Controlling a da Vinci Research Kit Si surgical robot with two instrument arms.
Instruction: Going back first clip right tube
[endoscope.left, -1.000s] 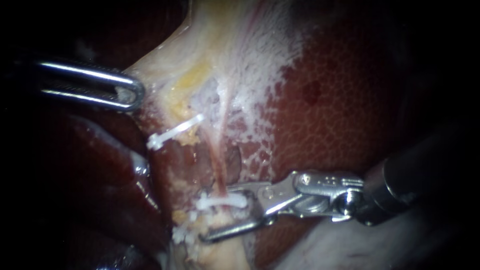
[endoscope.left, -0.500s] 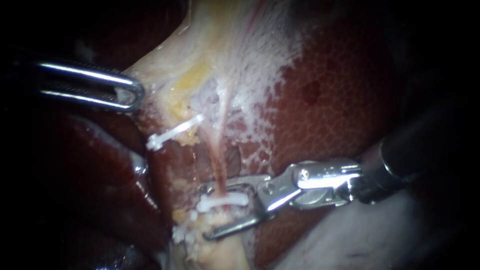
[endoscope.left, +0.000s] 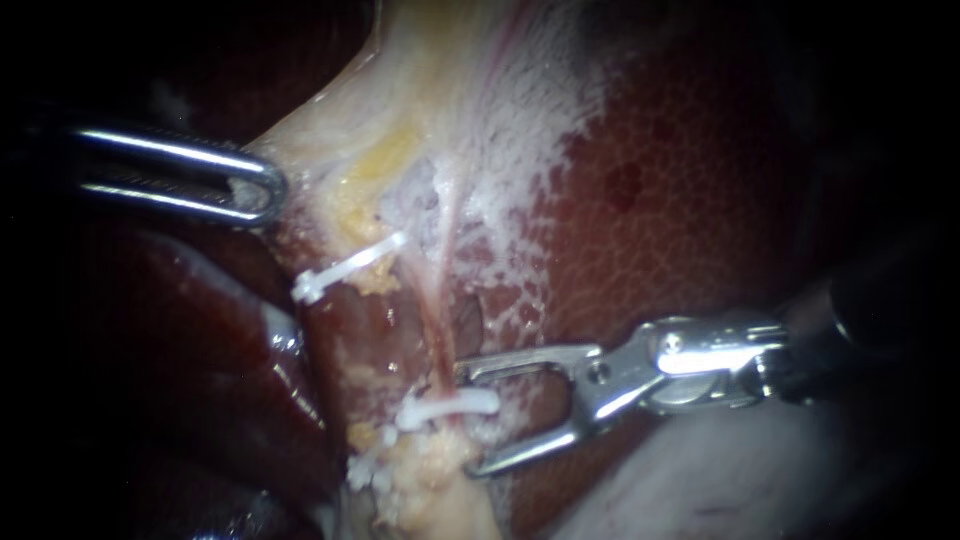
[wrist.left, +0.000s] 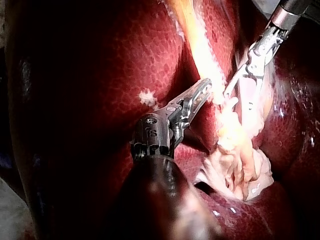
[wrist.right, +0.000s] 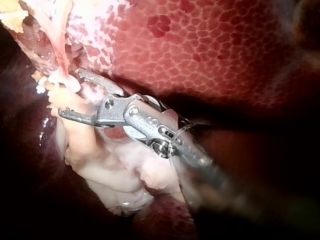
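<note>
Right instrument (endoscope.left: 466, 421), jaws apart around the end of the white clip (endoscope.left: 447, 406) on the tube (endoscope.left: 432, 330) | left instrument (endoscope.left: 265, 190), jaws clamped on pale tissue (endoscope.left: 330, 130) | liver (endoscope.left: 680, 200) alongside.

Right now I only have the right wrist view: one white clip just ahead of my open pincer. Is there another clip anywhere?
Observer: Yes. The endoscope view shows a second clip, up and to the left of the clip that lies by your right instrument.
Operator: And where is my left instrument?
Observer: The left instrument sits at the edge of the pale tissue, above both clips and touching neither.
</note>
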